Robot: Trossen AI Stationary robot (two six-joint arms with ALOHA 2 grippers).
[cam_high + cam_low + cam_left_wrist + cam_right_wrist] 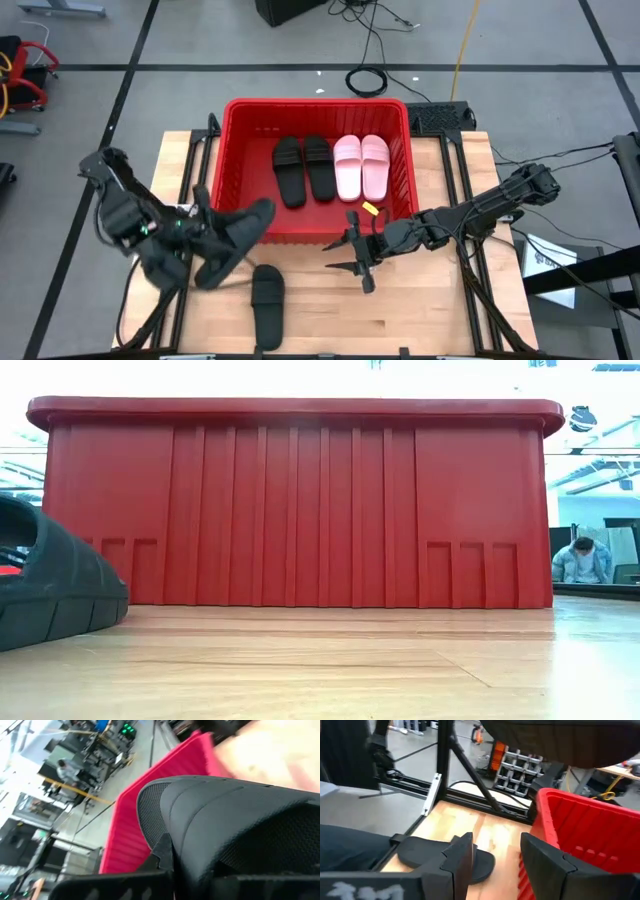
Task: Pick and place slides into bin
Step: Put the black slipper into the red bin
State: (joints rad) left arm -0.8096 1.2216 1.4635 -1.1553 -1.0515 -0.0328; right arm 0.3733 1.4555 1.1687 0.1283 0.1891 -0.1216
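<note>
The red bin (232, 150) stands at the table's far middle; two black slides (304, 168) and two pale pink slides (361, 166) lie flat on its floor. My left gripper (207, 238) is shut on a black slide (240, 232) at the bin's near left corner. Another black slide (267, 300) lies sole down on the table in front of the bin; it also shows in the low view (50, 590) and the right wrist view (440, 856). My right gripper (357, 258) is open and empty near the bin's near wall. My left gripper holds the black slide by one long side edge (172, 845), where one finger (161, 854) shows against it; the other finger is hidden by the slide. The fingers come from the table's left, across the slide. The slide is lifted clear, tilted, its far end (262, 212) over the bin's near wall.
The bin's tall near wall (300, 510) fills the low view. Bare wooden table (400, 310) lies in front of the bin to the right. Metal frame rails (470, 250) run along the table's sides. People show in the room beyond the table.
</note>
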